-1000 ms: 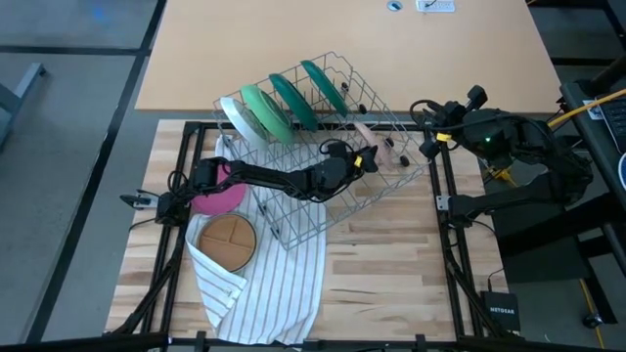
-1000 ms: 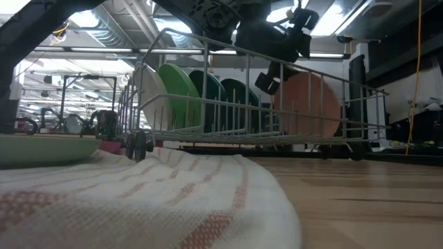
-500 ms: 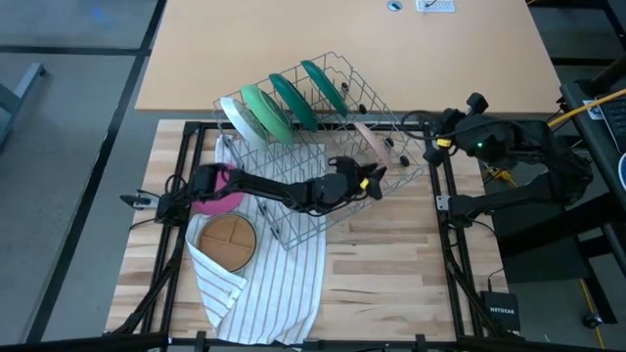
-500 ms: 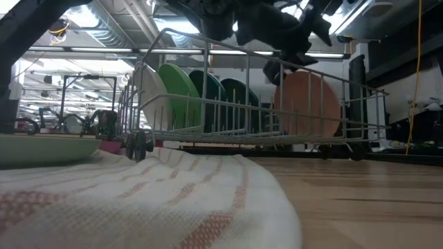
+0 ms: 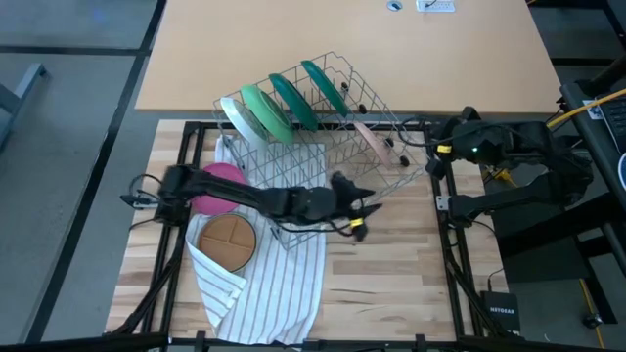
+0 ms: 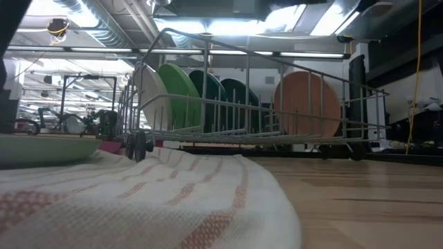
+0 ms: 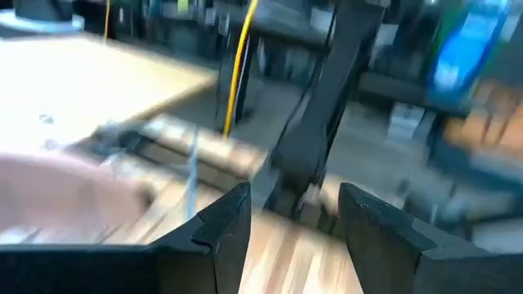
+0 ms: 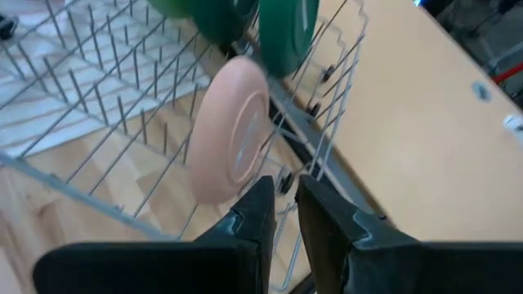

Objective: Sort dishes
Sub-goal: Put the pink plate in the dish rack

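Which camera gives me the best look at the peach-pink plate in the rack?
Right wrist view: the peach-pink plate fills the middle, upright between wires. High view shows it edge-on; low view through the rack's bars; left wrist only a blur.

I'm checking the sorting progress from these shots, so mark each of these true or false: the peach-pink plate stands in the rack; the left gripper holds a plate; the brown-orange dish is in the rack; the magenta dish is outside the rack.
1. The peach-pink plate stands on edge in the wire rack. True.
2. The left gripper holds a plate. False: its fingers are open and empty, over the rack's near edge.
3. The brown-orange dish is in the rack. False: it lies on the striped cloth.
4. The magenta dish is outside the rack. True: it sits beside the rack, by the cloth.
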`<state>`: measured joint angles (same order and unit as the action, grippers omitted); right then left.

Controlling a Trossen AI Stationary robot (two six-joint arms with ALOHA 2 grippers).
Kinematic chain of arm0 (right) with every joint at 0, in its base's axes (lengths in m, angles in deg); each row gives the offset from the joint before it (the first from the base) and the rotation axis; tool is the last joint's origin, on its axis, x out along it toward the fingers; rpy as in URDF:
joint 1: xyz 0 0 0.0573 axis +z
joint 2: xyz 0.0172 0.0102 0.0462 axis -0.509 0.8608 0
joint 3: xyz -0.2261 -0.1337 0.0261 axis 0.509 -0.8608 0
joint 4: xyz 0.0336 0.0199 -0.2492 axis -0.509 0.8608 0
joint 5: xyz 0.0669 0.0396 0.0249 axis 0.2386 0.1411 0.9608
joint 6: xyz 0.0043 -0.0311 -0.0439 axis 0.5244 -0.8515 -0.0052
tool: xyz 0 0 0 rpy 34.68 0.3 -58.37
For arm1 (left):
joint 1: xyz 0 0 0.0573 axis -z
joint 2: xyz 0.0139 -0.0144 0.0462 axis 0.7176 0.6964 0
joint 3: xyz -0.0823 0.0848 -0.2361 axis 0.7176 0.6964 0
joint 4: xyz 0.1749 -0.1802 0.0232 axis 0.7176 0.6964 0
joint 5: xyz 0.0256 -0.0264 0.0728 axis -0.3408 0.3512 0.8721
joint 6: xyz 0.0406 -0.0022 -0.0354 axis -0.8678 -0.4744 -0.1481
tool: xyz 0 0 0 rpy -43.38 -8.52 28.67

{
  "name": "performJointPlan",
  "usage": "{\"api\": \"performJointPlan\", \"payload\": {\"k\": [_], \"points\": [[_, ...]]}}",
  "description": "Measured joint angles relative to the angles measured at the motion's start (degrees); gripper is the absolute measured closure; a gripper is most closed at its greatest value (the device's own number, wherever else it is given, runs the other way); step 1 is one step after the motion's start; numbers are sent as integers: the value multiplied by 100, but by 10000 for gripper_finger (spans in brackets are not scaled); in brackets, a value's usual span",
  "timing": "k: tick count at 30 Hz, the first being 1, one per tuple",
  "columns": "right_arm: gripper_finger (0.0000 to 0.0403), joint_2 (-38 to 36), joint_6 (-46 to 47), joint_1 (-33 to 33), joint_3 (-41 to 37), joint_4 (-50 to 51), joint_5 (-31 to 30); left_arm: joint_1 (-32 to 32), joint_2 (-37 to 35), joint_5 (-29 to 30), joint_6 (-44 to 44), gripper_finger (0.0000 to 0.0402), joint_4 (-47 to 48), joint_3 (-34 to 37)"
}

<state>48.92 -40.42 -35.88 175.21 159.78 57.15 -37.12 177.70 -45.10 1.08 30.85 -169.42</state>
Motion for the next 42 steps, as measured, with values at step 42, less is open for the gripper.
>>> {"api": "performJointPlan", "payload": {"k": [42], "points": [[340,-471,482,1,-2936,-2111,746,862,-3352,-706,4428,229,9254,3292]]}}
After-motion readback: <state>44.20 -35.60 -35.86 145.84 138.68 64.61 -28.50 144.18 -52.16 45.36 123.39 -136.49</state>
